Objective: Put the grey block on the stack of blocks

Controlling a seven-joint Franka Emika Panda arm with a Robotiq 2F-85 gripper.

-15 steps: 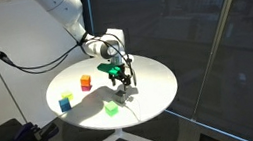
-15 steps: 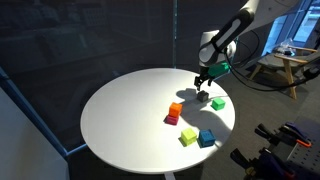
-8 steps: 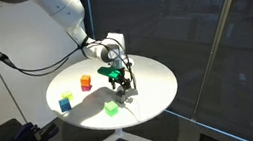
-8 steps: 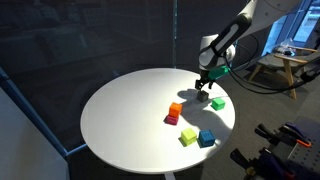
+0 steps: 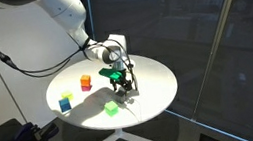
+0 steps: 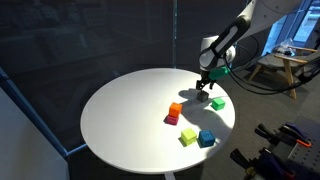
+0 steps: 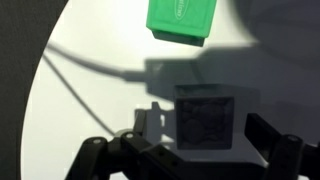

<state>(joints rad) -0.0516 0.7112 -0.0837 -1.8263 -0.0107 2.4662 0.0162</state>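
Note:
The grey block (image 7: 207, 118) fills the lower middle of the wrist view, its dark patterned top face up, resting on the white table (image 7: 90, 40). My gripper (image 7: 200, 136) is open and straddles it, one dark finger on each side with small gaps. In an exterior view the gripper (image 6: 205, 92) hangs just over the block (image 6: 203, 98). The stack of blocks, orange over red, stands apart from it in both exterior views (image 5: 85, 83) (image 6: 175, 112).
A green cube (image 7: 182, 20) (image 6: 218, 102) lies close beside the grey block. A yellow cube (image 6: 188, 136) and a blue cube (image 6: 206, 138) sit nearer the table's edge. The round table (image 5: 153, 77) drops off on all sides. Dark glass panels stand behind it.
The gripper has sunk very slightly toward the grey block and stays open. The blocks have not moved.

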